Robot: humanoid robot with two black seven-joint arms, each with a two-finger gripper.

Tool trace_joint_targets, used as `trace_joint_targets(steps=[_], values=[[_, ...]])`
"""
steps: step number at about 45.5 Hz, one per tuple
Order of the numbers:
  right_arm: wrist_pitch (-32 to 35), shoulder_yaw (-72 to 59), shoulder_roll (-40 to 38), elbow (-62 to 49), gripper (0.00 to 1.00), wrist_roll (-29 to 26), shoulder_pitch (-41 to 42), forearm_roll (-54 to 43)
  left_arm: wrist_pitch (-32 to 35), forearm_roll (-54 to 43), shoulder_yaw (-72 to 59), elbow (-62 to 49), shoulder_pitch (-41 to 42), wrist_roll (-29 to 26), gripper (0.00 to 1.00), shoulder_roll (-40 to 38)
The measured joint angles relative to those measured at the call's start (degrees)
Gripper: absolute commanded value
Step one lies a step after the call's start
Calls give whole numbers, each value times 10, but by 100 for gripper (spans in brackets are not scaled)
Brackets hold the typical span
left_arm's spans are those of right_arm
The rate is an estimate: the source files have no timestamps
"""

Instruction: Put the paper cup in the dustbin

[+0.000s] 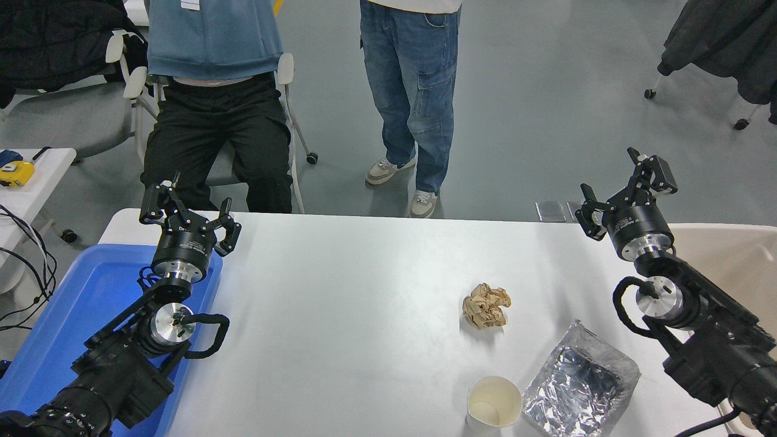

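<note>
Still untouched, the small white paper cup (493, 402) stands near the table's front edge, the black right gripper (619, 191) spread empty beside the beige plastic dustbin (728, 255).

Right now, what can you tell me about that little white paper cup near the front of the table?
The paper cup is small, plain white and tapered, with a rolled rim and a cream inside that looks empty. It stands upright on the white table, near its front edge. The silver foil pouch lies close on its right, perhaps just touching. Neither tool is near it.
</note>
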Motion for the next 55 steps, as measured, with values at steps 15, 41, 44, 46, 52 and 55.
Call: trace_joint_targets(steps=[15, 41, 44, 46, 52, 55], values=[[0, -28, -15, 22, 100, -3, -7, -5, 0, 0, 0, 0, -1, 1, 100, -1], [-11, -266, -177, 206, 100, -66, 76, -118, -1, 1, 0, -1, -2, 2, 100, -1], [-11, -296, -189, 227, 100, -72, 94, -146, -1, 1, 0, -1, -2, 2, 100, -2], [-11, -324, -197, 242, 100, -76, 111, -170, -1, 1, 0, -1, -2, 2, 100, -2], [-10, -412, -211, 279, 100, -83, 167, -223, -1, 1, 0, -1, -2, 2, 100, -2], [-8, -462, -214, 296, 100, -85, 200, -245, -1, 1, 0, -1, -2, 2, 100, -2]])
